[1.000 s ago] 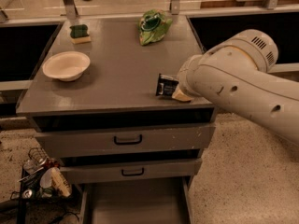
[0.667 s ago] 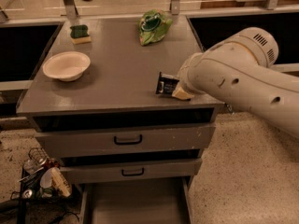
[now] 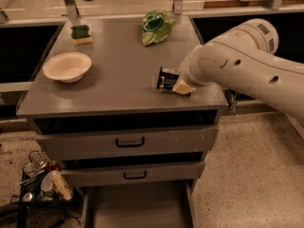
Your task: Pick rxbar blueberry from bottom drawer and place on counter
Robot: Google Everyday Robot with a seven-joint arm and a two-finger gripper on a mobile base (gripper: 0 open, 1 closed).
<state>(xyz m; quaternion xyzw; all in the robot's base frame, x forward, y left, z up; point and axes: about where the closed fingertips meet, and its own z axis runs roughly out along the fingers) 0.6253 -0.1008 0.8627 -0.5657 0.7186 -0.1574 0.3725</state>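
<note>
The gripper (image 3: pixel 181 85) is low over the counter's (image 3: pixel 118 87) front right. Its fingers (image 3: pixel 184 87) are closed narrowly on the right end of the bar (image 3: pixel 167 78), which touches the counter just left of them. Placing looks to be in hand; next, probably, release and lift clear. The drawer (image 3: pixel 137 208) stands open well below. The wrapper's pale print is unreadable.

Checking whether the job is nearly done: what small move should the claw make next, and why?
Probably let the snack bar go and lift straight up. The claw is at the right front of the counter, and the bar at its tip looks to be touching the counter, well above the open bottom drawer.
</note>
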